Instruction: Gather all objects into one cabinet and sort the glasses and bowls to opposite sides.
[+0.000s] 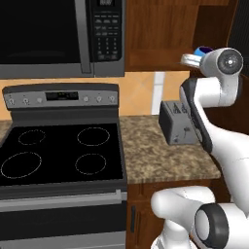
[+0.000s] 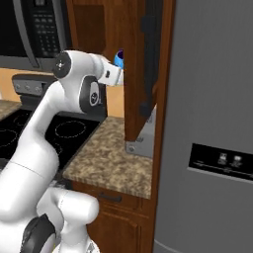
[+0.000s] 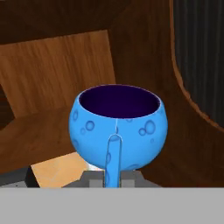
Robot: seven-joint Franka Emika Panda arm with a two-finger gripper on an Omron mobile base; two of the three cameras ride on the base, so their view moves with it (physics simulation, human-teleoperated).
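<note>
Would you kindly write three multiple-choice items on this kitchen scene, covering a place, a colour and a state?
1. Where is the blue cup?
A. on the stove
B. at the open cabinet
C. on the counter

2. What colour is the cup's inside?
A. white
B. orange
C. dark purple

3. The end effector is:
A. shut on the cup's handle
B. open above the stove
C. open above the toaster

Answers:
1 B, wooden cabinet walls surround it.
2 C, the hand view shows the inside.
3 A, the handle runs down between the fingers.

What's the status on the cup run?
Gripper shut on blue cup by its handle. Cup upright, raised at the open cabinet. Cabinet door swung open beside it; nothing in the way that I can see.
</note>
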